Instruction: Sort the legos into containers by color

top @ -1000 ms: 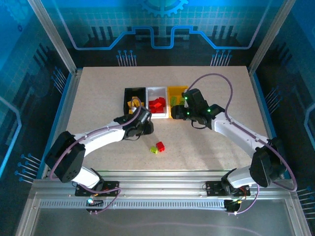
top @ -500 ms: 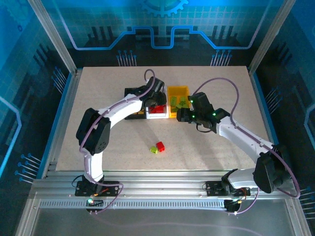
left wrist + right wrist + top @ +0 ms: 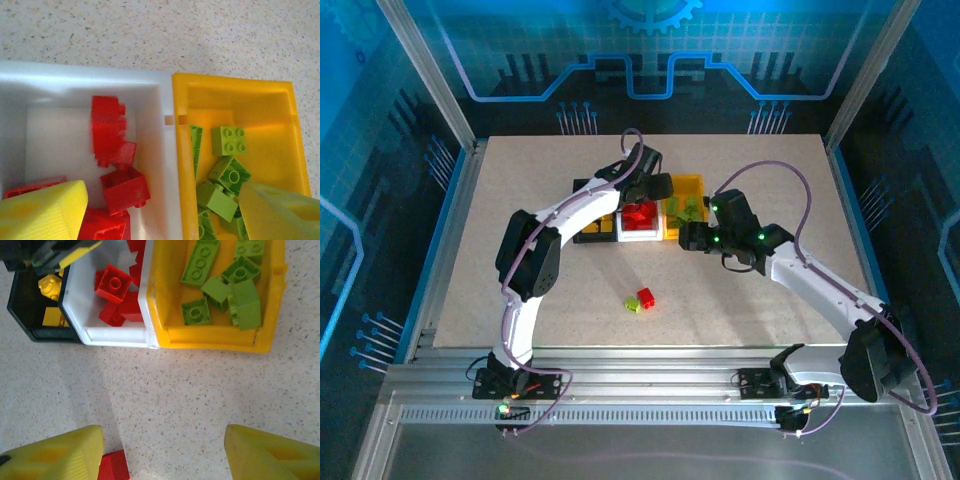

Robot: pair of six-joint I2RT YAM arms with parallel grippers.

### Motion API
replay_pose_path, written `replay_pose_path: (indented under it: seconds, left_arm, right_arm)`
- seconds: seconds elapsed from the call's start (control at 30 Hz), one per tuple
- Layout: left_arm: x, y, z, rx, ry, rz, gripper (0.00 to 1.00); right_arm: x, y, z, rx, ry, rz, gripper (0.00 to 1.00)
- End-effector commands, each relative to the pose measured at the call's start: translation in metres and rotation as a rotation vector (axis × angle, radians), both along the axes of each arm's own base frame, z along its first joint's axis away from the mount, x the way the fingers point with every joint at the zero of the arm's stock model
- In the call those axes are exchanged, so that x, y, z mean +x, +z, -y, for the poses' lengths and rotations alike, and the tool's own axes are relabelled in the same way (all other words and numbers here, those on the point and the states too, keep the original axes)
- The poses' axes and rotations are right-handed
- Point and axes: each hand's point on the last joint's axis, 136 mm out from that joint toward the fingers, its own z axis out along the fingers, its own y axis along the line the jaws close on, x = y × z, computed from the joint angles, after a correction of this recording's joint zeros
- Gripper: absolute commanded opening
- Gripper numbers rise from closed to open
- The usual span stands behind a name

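Bins of open plastic are sitting in a row overhead: black bin (image 3: 585,228), white bin (image 3: 640,236), yellow bin (image 3: 692,183). A small red brick (image 3: 646,297) and lime brick (image 3: 633,304) are lying loose nearer me. Left wrist: I'm seeing the left gripper (image 3: 160,200) gaping empty over the white bin's red bricks (image 3: 122,190). Right wrist: the right gripper (image 3: 162,440) is holding its jaws apart, a red brick lying beside one finger.

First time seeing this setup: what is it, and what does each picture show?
Two robot arms are bolted at the near edge of a table. One picture looks down from above; the other two come from a camera on each wrist. Three bins sit side by side: the black bin holds yellow bricks, the white bin red bricks, the yellow bin green bricks. One loose red brick and one loose green brick lie on the table. The left hand is open above the white and yellow bins; the right hand is open before them. Neither holds anything.
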Motion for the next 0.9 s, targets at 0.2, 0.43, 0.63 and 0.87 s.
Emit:
replay_pose_path:
  seconds: [0.2,0.43,0.63,0.87]
  left_arm:
    - [-0.036,0.107,0.002,-0.211,-0.055,0.152,0.99]
    - [-0.105,0.122,-0.017,-0.267,-0.089,0.199,0.99]
    - [-0.170,0.079,-0.065,-0.226,-0.037,0.154,0.99]
    - [-0.220,0.034,-0.109,-0.166,0.035,0.080,0.99]
  right_arm:
    - [-0.025,-0.027,-0.036,0.004,0.154,-0.062,0.67]
    - [-0.058,-0.067,-0.083,-0.075,0.315,-0.142,0.68]
    - [-0.081,-0.101,-0.109,-0.130,0.404,-0.202,0.68]
    - [-0.090,-0.124,-0.113,-0.242,0.422,-0.239,0.67]
